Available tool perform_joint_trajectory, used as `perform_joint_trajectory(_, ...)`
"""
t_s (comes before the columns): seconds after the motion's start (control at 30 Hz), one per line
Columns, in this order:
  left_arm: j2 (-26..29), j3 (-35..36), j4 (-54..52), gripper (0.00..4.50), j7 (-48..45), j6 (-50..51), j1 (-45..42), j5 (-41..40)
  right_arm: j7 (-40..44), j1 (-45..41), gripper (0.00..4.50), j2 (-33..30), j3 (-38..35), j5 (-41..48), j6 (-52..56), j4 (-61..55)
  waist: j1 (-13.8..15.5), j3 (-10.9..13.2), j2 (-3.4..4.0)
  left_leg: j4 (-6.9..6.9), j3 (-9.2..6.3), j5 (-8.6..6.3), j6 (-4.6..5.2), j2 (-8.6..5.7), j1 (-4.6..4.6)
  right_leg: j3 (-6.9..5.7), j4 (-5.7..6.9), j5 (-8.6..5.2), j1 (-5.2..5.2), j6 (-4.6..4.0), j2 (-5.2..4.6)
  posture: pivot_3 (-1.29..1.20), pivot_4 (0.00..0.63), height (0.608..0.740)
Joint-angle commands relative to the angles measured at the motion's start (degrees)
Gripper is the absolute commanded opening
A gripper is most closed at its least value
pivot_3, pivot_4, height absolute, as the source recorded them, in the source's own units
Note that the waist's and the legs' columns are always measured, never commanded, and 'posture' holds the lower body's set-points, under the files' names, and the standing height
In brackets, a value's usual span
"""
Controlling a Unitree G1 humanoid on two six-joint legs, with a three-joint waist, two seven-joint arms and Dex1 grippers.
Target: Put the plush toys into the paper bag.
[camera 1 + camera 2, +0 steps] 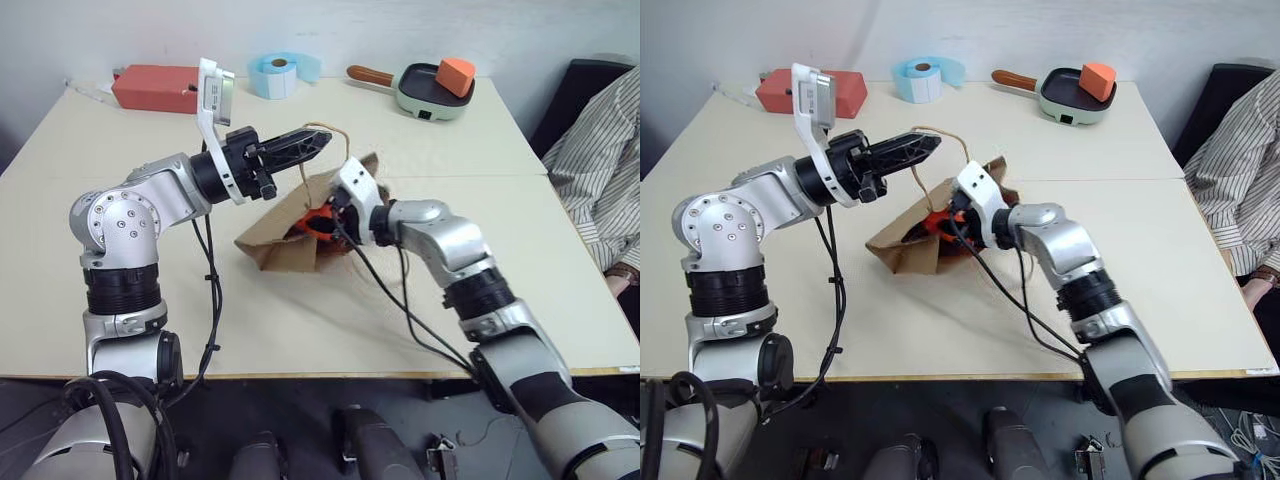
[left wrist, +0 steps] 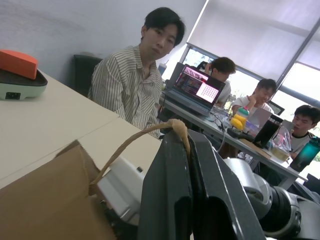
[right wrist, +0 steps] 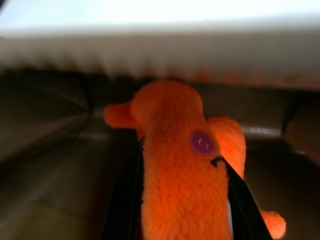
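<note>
Bag mouth: the bag (image 1: 290, 245) lies on its side; the right gripper (image 1: 322, 222) and the fish (image 3: 185, 175) it carries plug the opening.
Above bag: left gripper (image 1: 300, 146) and pinched handle (image 2: 145, 137) cross overhead.
Near table (image 1: 300, 330): bare, open.
Far edge: box (image 1: 155, 87), tape (image 1: 280, 75), pan (image 1: 432, 92).
Right side: person (image 1: 600, 160) seated close.

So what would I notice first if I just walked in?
Probably the orange fish, gripped in the right gripper and poked into the mouth of the paper bag lying mid-table. Next, the left gripper above it, pinching the bag's cord handle to hold it open. A person in a striped shirt sits at the table's right.
</note>
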Motion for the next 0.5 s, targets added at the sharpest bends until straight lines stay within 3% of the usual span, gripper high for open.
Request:
perform_joint_trajectory(0.03, 0.89, 2.71, -1.00, 0.00, 0.76, -1.24, -0.38, -1.05, -4.43, -1.16, 0.35, 2.87, -1.89, -3.74, -6.79, 7.20, -0.07, 0.00, 0.00, 0.01, 0.00, 0.00, 0.00, 0.00, 0.01, 0.01, 0.03, 0.00, 0.00, 0.00, 0.00, 0.00, 0.150, 0.740)
perform_joint_trajectory(0.07, 1.10, 2.96, -0.82, 0.00, 0.93, -1.38, -0.30, -0.85, -5.71, -1.28, 1.08, 3.49, -2.10, -5.09, -9.54, 9.27, -0.11, 0.00, 0.00, 0.02, 0.01, 0.00, 0.00, 0.00, 0.02, 0.01, 0.06, 0.00, 0.00, 0.00, 0.00, 0.00, 0.150, 0.740)
perform_joint_trajectory(0.2, 1.53, 3.23, -0.57, 0.00, 1.91, -1.91, -0.08, 0.12, -7.09, -1.06, 2.52, 5.95, -5.75, -4.00, -12.76, 10.53, -0.11, 0.00, 0.00, 0.07, 0.01, 0.00, 0.00, -0.01, 0.03, 0.01, 0.15, 0.00, 0.01, 0.00, -0.02, 0.00, 0.150, 0.740)
perform_joint_trajectory(0.37, 1.37, 3.26, -0.14, 0.00, 2.83, -2.29, 0.04, 0.65, -3.12, 2.53, 4.31, 4.70, -8.35, 1.32, -3.89, -6.05, -0.05, 0.00, 0.00, 0.04, 0.00, 0.00, -0.01, 0.00, -0.02, -0.01, 0.16, 0.00, -0.03, 0.00, -0.02, 0.00, 0.150, 0.740)
perform_joint_trajectory(0.5, 1.10, 3.15, -0.01, 0.00, 3.42, -2.49, -0.22, 0.77, -0.10, 8.29, 4.47, -0.86, -10.56, 9.37, 10.31, -26.59, 0.31, 0.00, 0.00, 0.13, -0.08, 0.01, -0.01, -0.01, -0.39, -0.06, 0.21, 0.00, -0.37, 0.00, -0.04, 0.00, 0.150, 0.740)
